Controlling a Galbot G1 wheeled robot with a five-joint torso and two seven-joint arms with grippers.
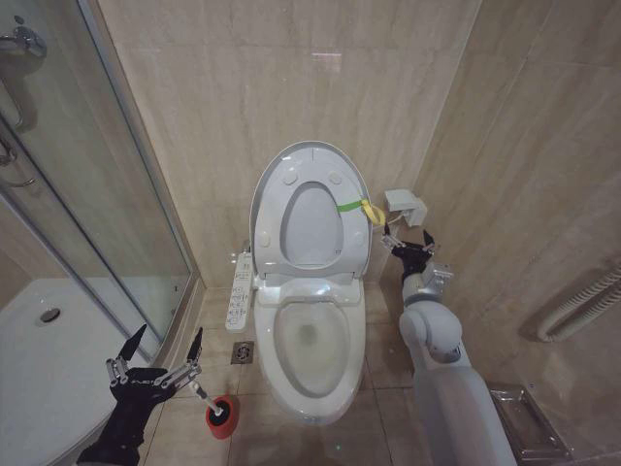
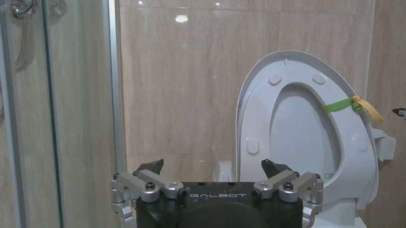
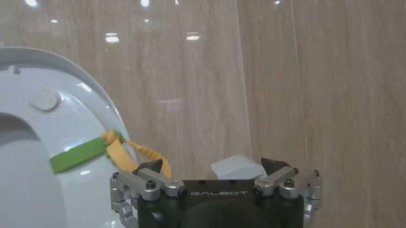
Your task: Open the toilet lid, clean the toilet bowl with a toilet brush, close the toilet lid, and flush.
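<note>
The toilet lid [image 1: 310, 209] stands upright against the tiled wall [image 1: 291, 78], raised together with the ring-shaped seat, its underside with round bumpers facing out. A yellow-green strap [image 1: 357, 206] hangs at its edge on the robot's right. Below it the toilet bowl [image 1: 312, 345] lies uncovered, its water hole visible at the bottom. The right hand [image 1: 408, 239] is lifted beside the lid's strapped edge, near a small white box [image 1: 406, 207] on the side wall; its fingers are spread wide and hold nothing, and in the right wrist view the strap's yellow loop [image 3: 136, 154] hangs just beside one fingertip. The left hand [image 1: 165, 348] hovers low on the left of the toilet, close to the glass shower door [image 1: 87, 194], fingers wide apart and empty. Just beside it, on the floor, the toilet brush [image 1: 202, 394] sits in its red holder [image 1: 222, 416], the thin white handle slanting up toward the left hand's fingers without being gripped. A control panel [image 1: 239, 289] runs along the bowl's left side.
</note>
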